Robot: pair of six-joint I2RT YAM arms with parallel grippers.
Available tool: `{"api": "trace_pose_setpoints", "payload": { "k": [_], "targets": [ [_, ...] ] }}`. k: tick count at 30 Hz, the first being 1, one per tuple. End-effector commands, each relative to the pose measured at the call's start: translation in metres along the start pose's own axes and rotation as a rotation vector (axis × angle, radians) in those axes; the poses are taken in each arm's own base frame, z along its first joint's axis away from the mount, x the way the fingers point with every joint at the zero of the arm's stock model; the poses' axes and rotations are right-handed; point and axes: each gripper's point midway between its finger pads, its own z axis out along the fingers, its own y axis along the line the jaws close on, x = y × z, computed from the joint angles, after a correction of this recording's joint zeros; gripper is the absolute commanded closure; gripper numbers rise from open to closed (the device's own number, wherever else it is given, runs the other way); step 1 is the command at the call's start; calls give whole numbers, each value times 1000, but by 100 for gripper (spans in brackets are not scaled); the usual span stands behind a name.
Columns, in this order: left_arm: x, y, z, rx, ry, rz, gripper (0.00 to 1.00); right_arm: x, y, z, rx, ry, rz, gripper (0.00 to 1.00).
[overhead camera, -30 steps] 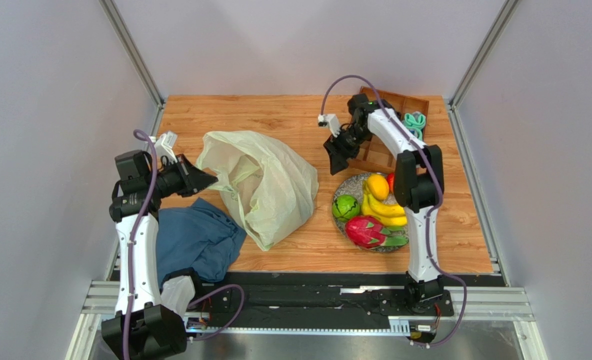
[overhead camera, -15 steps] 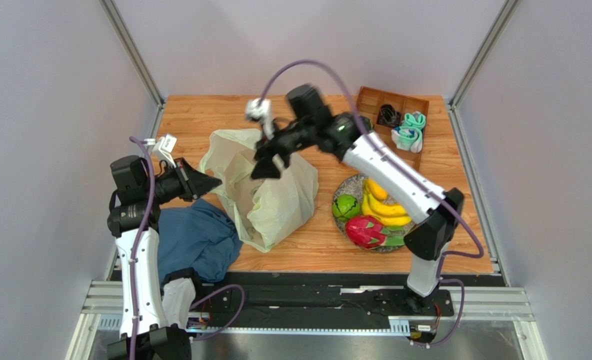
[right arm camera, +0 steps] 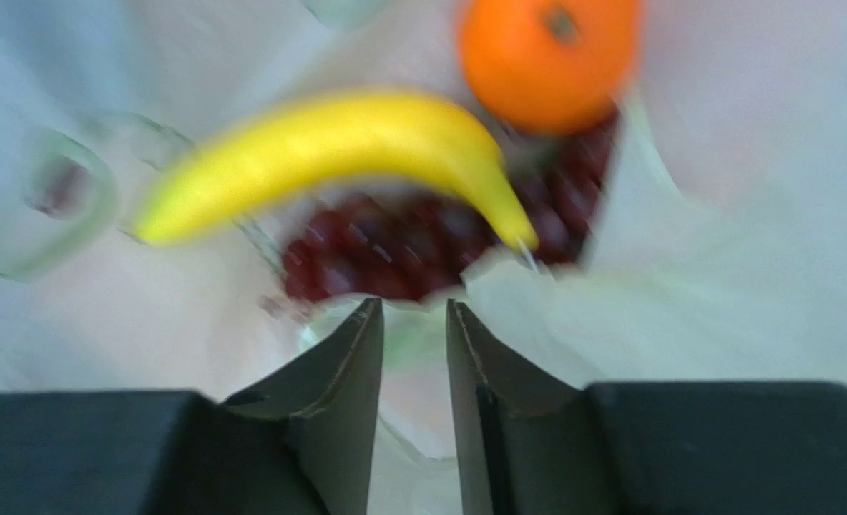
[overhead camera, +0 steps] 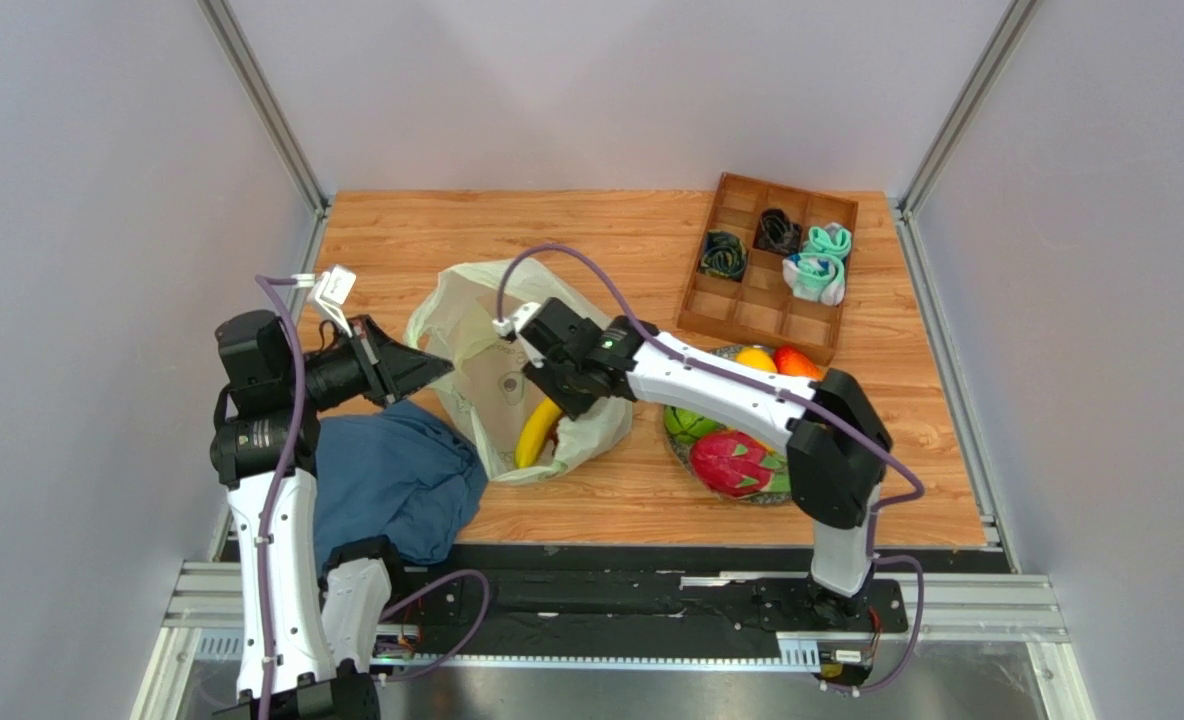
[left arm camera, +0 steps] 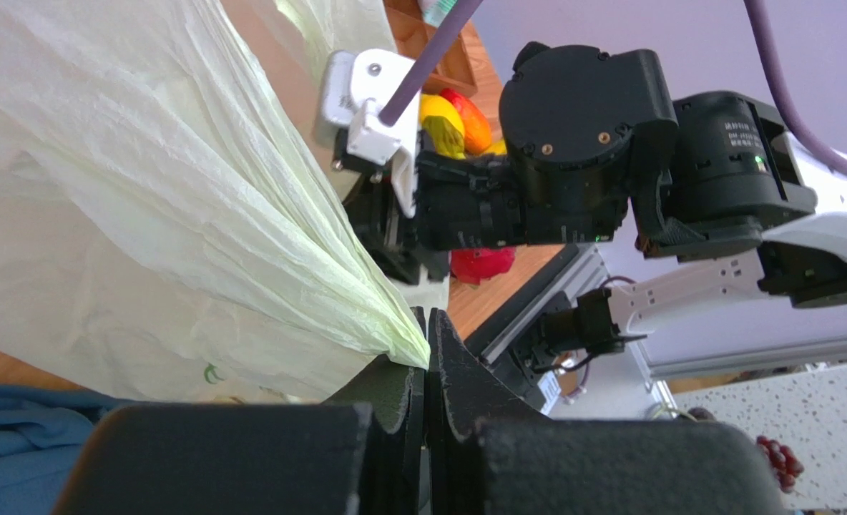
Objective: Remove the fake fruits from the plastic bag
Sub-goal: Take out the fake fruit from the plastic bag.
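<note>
The pale yellow-green plastic bag [overhead camera: 481, 368] lies left of centre, mouth held up. My left gripper [overhead camera: 436, 365] is shut on the bag's edge [left arm camera: 396, 341], its jaws pressed together in the left wrist view [left arm camera: 426, 365]. My right gripper [overhead camera: 550, 393] reaches into the bag's mouth. Seen from the right wrist, its fingers [right arm camera: 414, 311] stand a narrow gap apart with nothing between them, just short of the fruit. Inside the bag lie a yellow banana [right arm camera: 331, 150] [overhead camera: 535, 432], an orange [right arm camera: 546, 54] and dark purple grapes [right arm camera: 396, 252]. The right wrist view is blurred.
A speckled plate [overhead camera: 756, 497] right of the bag holds a small striped watermelon, a pink dragon fruit [overhead camera: 733, 462] and orange and yellow fruit [overhead camera: 776, 362]. A divided wooden tray [overhead camera: 748, 308] with rolled socks stands at the back right. A blue cloth [overhead camera: 388, 480] lies front left.
The right arm swung from over the wooden tray leftwards into the bag's mouth, and its fingers drew closer together. The left gripper kept its hold on the bag's edge.
</note>
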Motion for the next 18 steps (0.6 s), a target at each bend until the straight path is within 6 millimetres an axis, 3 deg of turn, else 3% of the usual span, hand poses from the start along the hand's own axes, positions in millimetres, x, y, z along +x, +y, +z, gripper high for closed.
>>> {"api": "trace_pose_setpoints", "payload": {
  "k": [1, 4, 8, 11, 18],
  "targets": [
    [8, -13, 1, 62, 26, 34, 100, 44, -63, -50, 168, 24, 20, 62],
    [17, -8, 2, 59, 41, 10, 100, 48, -68, -58, 155, -38, 50, 52],
    [18, -11, 0, 65, 43, 5, 100, 23, -5, -94, -220, -165, -5, 32],
    [23, -11, 5, 71, 57, -45, 100, 4, 10, -97, -282, -197, 28, 25],
    [43, -10, 16, 73, 88, -28, 100, -21, 56, -60, -348, -152, 29, 30]
  ]
}}
